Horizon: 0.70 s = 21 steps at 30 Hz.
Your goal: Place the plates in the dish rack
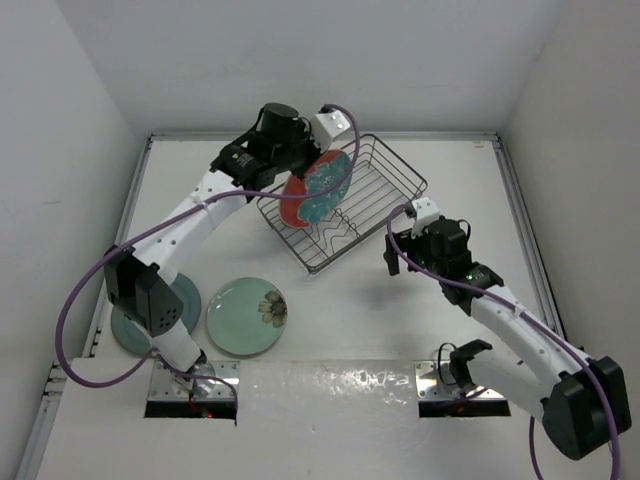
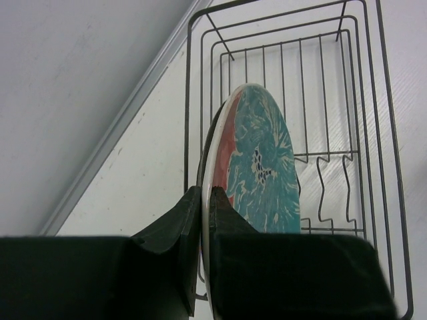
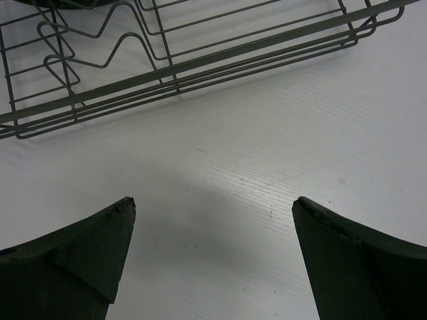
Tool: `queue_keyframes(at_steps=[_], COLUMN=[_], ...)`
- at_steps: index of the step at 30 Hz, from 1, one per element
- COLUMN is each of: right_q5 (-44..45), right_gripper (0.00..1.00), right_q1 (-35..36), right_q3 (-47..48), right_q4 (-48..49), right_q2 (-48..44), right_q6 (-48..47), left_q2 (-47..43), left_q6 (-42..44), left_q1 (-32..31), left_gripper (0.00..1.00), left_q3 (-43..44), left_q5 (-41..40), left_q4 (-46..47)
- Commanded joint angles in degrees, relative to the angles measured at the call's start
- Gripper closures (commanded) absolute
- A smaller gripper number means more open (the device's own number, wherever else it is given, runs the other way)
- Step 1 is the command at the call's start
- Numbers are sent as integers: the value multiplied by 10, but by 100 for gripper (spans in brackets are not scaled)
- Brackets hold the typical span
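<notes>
My left gripper is shut on the rim of the red-and-teal plate. It holds the plate on edge over the left end of the dish rack, whose wavy dividers show beside it. Whether the plate's lower edge touches the wires I cannot tell. A pale green plate with a brown flower lies flat on the table, near the left arm. My right gripper is open and empty, low over the table just outside the dish rack's near side.
A grey-blue round disc lies under the left arm's base. White walls enclose the table on the left, back and right. A purple cable loops beside the left arm.
</notes>
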Motion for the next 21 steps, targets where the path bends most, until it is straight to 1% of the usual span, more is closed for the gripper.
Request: queue_keyframes(at_steps=[1,9,15,21], right_q5=[9,10,15,15], right_gripper=[1,1,1,1], right_q1=[3,3,3,3], right_q3=[-2,-4,-10,-10], right_q4=[10,4,1,1], right_q2=[-14,-24,-31,-32], right_q6=[-7,-11,-16,-18], left_q2=[-23,-1,2,-1], left_q6=[15,24,26,52], left_q1=[-12,-24,-28,-43], left_gripper=[100,100,100,100], left_q3=[9,2,17,-23], left_q5=[-7,-34,-52,-84], left_q4=[118,137,143,161])
